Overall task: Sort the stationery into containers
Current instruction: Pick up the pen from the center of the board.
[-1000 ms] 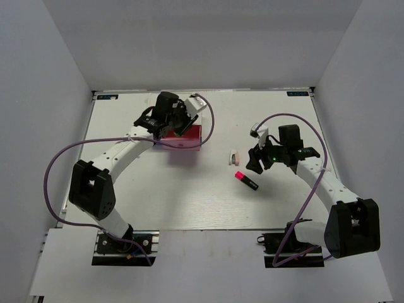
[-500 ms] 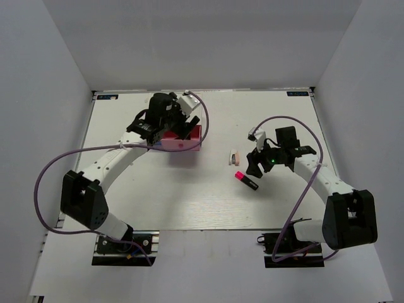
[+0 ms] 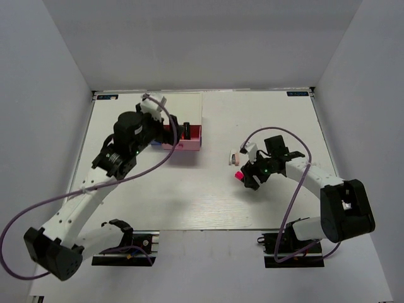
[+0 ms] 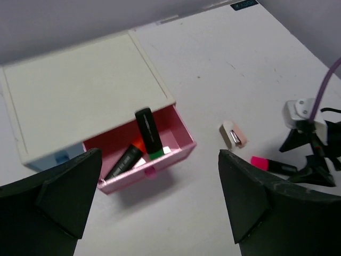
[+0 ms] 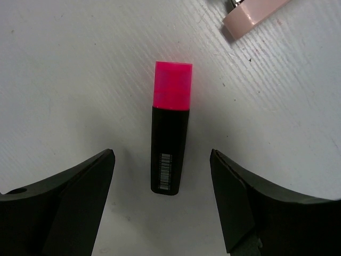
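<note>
Between the spread fingers of the right claw (image 5: pixel 161 173), flat on the white table (image 5: pixel 64 64), lies the pink-capped highlighter (image 5: pixel 170 144) — black barrel toward the claw's palm, cap pointing away. Its jaws stand wide, one on either side of the barrel, touching nothing and holding nothing. By my judgement it is light, rigid, smooth plastic: it will not crush, but the barrel may slip or skid out of a shallow pinch, so the black body near the barcode, about mid-length, looks the best place to take hold, squeezed across its width. Beyond the cap, off to this claw's right, lies a whitish-pink mini stapler, apart from the highlighter. The left claw (image 4: pixel 160 176) hangs wide open and empty above the pink drawer (image 4: pixel 180 133) — pulled out of the white-topped box (image 4: pixel 80 90), highlighters (image 4: pixel 148 128) lying inside.
</note>
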Action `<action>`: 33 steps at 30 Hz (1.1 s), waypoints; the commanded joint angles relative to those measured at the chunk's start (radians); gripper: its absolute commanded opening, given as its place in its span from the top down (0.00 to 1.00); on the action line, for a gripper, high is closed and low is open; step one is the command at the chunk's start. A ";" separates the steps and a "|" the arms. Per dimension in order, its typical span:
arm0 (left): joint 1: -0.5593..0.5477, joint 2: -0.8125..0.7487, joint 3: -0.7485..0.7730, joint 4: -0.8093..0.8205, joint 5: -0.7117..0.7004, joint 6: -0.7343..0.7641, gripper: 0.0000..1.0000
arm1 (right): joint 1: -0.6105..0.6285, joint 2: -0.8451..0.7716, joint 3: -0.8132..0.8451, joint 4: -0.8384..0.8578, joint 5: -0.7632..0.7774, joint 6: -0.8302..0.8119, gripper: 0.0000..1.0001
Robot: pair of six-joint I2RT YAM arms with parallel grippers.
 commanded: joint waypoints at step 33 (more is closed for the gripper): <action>-0.004 -0.260 -0.656 0.205 0.041 -0.816 0.00 | 0.162 -0.153 0.290 -0.044 -0.030 -0.122 0.95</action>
